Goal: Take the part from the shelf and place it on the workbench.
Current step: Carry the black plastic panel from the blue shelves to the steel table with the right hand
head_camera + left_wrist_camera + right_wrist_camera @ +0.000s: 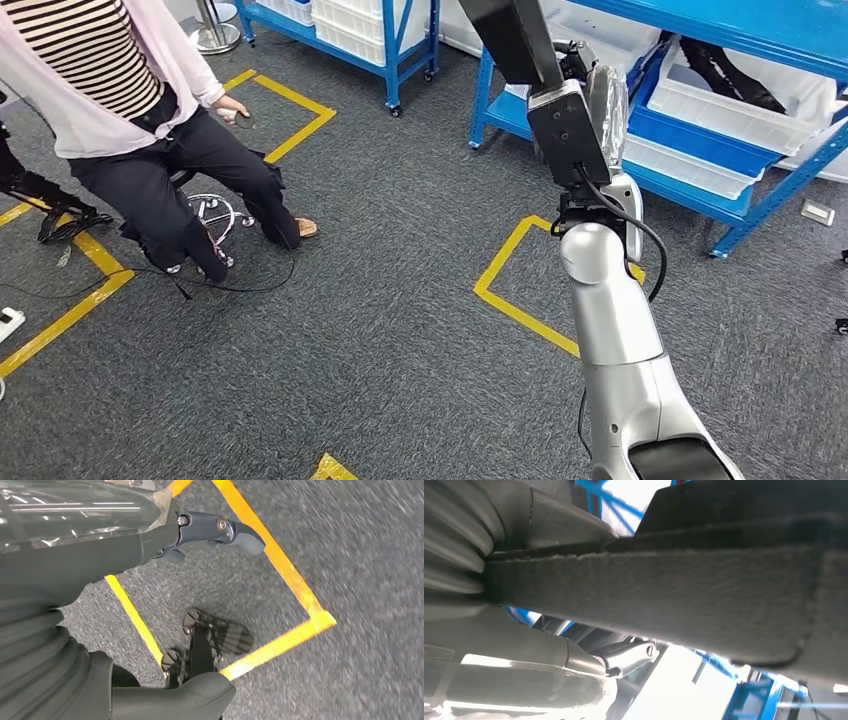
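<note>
The right hand seems clamped around the long flat black felt-edged part, lifted clear of the blue metal shelf; swinging round, its end could catch the rack or slip free

Three cams: head high and wide, both wrists tight.
Your head cam looks forward and down over grey carpet, yellow floor tape and blue shelving. Left wrist cam faces straight down at the carpet, close behind the left robot hand; it shares carpet and tape with head. Right wrist cam sits very near a dark flat part, shelving behind.
</note>
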`<action>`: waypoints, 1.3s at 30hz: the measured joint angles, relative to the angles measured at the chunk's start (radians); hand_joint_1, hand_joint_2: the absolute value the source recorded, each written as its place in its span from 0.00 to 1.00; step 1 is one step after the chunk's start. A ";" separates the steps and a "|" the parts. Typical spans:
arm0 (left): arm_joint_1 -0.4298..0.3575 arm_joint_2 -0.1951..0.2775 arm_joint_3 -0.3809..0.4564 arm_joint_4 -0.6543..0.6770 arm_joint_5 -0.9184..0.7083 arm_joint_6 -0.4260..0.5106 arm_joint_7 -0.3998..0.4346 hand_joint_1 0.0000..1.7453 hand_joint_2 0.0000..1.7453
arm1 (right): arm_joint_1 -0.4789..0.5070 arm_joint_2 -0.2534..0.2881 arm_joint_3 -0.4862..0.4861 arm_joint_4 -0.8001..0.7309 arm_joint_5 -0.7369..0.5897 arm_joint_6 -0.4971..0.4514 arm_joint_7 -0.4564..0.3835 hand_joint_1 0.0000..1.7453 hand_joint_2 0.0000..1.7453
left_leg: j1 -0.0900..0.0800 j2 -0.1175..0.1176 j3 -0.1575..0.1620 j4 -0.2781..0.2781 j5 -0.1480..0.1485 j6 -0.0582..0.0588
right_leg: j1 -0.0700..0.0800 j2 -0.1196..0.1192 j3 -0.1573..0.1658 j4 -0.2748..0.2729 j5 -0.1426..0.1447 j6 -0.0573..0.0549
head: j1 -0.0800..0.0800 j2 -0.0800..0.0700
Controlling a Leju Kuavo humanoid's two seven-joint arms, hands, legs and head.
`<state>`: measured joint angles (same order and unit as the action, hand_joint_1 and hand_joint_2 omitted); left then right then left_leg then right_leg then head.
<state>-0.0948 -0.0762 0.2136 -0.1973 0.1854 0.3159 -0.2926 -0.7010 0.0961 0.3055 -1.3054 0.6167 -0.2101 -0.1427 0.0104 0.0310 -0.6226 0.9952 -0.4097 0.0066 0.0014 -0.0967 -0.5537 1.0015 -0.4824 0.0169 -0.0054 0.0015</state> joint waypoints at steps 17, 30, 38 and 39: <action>0.027 -0.005 0.006 0.000 0.005 0.028 0.017 0.00 1.00 | 0.111 0.055 0.012 -0.094 0.058 0.034 0.020 1.00 1.00 | 0.005 -0.092 -0.037 0.058 -0.027 -0.023 | -0.024 0.108 -0.017 0.010 0.021 -0.019 | -0.002 0.000; 0.031 -0.010 0.034 0.001 0.025 0.074 0.035 0.00 1.00 | 0.080 0.115 0.044 -0.098 0.065 0.085 0.045 1.00 1.00 | -0.009 0.001 0.006 0.005 -0.013 0.005 | 0.006 -0.001 -0.018 0.011 0.007 -0.021 | -0.008 0.000; 0.037 -0.013 0.037 0.001 0.012 0.052 0.033 0.00 1.00 | 0.090 0.082 0.047 -0.104 0.081 0.082 0.063 1.00 1.00 | 0.000 -0.087 0.014 -0.008 0.001 0.022 | -0.013 0.093 -0.138 0.271 -0.093 -0.002 | 0.001 0.000; 0.038 -0.013 0.037 0.001 0.011 0.049 0.033 0.00 1.00 | 0.092 0.079 0.047 -0.106 0.082 0.082 0.064 1.00 1.00 | 0.002 -0.099 0.014 -0.006 0.000 0.020 | -0.017 0.098 -0.110 0.207 -0.064 0.009 | 0.001 0.000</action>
<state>-0.0569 -0.0891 0.2503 -0.1965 0.1968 0.3653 -0.2594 -0.6087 0.1748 0.3529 -1.4115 0.6990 -0.1285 -0.0791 0.0121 -0.0676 -0.6084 0.9894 -0.4092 0.0270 -0.0160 0.0018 -0.6636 1.2088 -0.5464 0.0259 -0.0040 0.0015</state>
